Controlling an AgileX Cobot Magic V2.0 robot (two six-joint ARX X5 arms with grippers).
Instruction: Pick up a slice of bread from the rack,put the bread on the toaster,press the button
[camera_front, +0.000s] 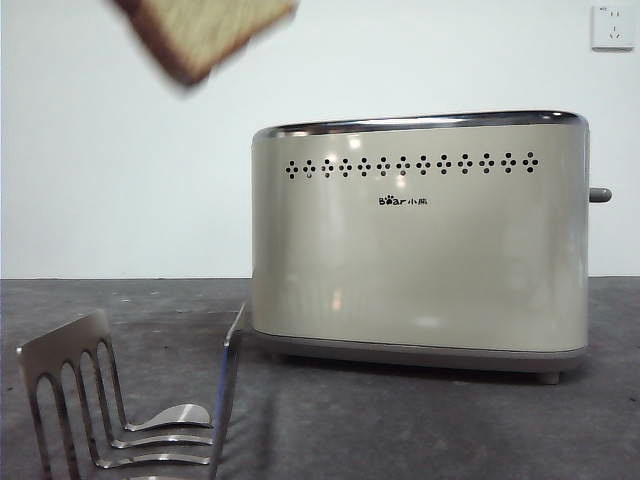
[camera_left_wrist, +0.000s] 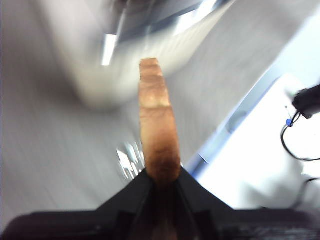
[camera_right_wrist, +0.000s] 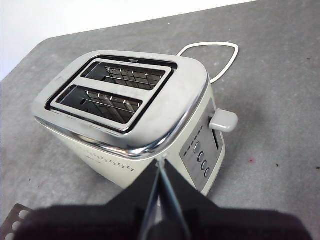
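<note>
So the slice of bread is up in the air at the top left of the front view, well above the rack and off to the side of the toaster, tilted with its dark crust edge pointing down. It's a bit blurry there. The left wrist view shows the left gripper clamped on the slice edge-on, both black jaws pinching the crust end, with the rest of the slice sticking out away from the jaws. Everything behind it is smeared, so I can't make out much more.

The rack sits at the bottom left of the front view, nothing in its slots, shiny prongs curling up.

The toaster is the cream box with a chrome top rim, a row of dotted vent holes, and a black "Bear" logo with a couple of small characters after it that I can't read. The button pokes out of its right narrow end. There's a white wall socket at the top right.

The right gripper hangs above the toaster near the end with the button, jaws pressed together with nothing between them. From there you can see both slots, four small round knobs on the end panel, and a white cord looping on the grey table.
</note>
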